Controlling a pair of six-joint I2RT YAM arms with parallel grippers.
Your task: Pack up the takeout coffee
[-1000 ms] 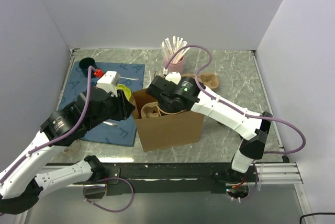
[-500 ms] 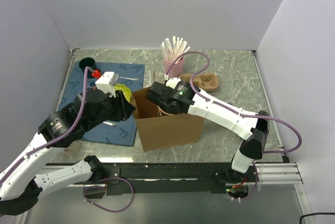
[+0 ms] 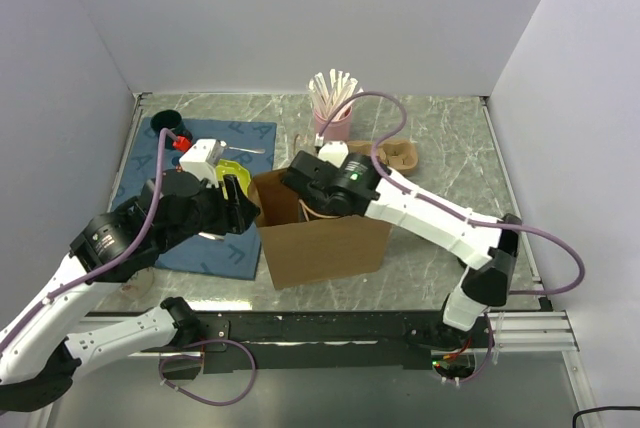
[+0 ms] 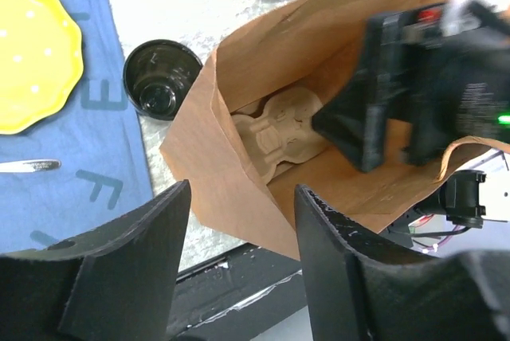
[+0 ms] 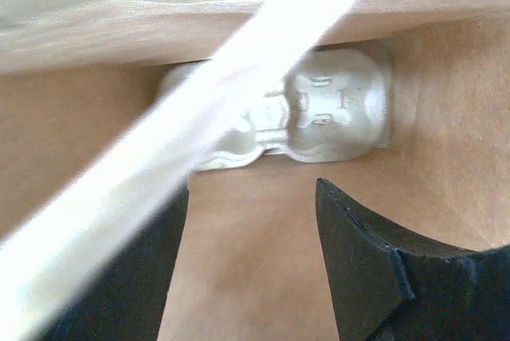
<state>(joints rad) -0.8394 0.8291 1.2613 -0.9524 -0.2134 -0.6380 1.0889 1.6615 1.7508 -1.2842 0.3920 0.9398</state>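
Here's the brown paper bag [image 3: 322, 240], standing upright and open-mouthed in the middle of the tabletop [image 3: 450, 148]. And there's the pulp cup carrier [image 4: 279, 130], lying down inside the bag against its inner wall! The right wrist view looks straight into the bag and shows the same carrier at the bottom. The right tool [image 5: 253, 197] hangs above it, fingers spread, nothing pinched between them, clear of the carrier. A bright blurred streak crosses that view; I can't tell what it is.

Over on the bag's left side, the left tool [image 4: 241, 190] hovers just off the rim, fingers spread wide too, gripping nothing and not touching the paper.

Around the bag: a black cup [image 4: 162, 78] sits on the tabletop just beside its left corner. A yellow plate [image 4: 32, 54] lies on the blue mat [image 3: 240, 138] further to the bag's left. Behind the bag stands a pink cup of stirrers [image 3: 333, 110], and beyond its right rear corner lies a second carrier [image 3: 400, 155].
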